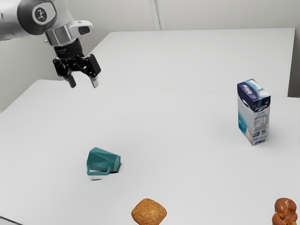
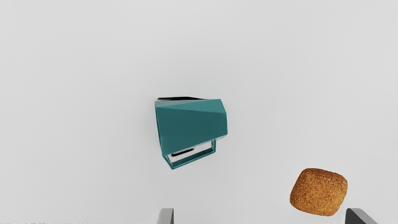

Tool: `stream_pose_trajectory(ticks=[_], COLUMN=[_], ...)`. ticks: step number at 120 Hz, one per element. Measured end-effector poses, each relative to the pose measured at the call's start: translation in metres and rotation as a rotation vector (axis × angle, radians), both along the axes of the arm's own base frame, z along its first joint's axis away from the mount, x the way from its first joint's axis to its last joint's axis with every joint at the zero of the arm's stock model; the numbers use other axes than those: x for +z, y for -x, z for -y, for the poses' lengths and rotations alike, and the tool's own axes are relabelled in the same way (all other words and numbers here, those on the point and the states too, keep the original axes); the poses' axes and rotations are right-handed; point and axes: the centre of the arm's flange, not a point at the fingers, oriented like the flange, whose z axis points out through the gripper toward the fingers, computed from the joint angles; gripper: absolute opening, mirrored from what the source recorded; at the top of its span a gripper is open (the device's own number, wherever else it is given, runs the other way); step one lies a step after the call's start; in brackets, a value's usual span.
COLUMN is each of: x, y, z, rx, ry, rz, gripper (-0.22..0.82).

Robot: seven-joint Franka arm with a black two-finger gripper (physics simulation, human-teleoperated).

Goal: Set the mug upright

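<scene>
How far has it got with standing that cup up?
Nothing looks done yet: the teal mug lies on its side, its handle out to one side. Nothing is in hand, as the tool hangs open above the table, well away from the mug. Left to do: reach it, grip it, turn it upright and let go.

Free room above the mug [image 2: 191,124]

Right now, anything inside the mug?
Can't tell. The mug lies on its side, and its walls hide the inside from both cameras. Through its handle I see white table and a dark strip, but that's outside the body.
</scene>
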Motion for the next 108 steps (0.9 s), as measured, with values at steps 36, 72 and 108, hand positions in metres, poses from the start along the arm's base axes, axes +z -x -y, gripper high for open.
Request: stream_pose_trajectory(ticks=[36,72,108], x=[-0.076,-0.143,-0.221], y=[0.054,0.052,0.046], z=[-0.046,-0.105,-0.159], rx=[0.057,0.09,0.11], ry=[0.212,0.387,0.533], rz=[-0.02,0.005,-0.006], gripper=[0.6,0.6,0.6])
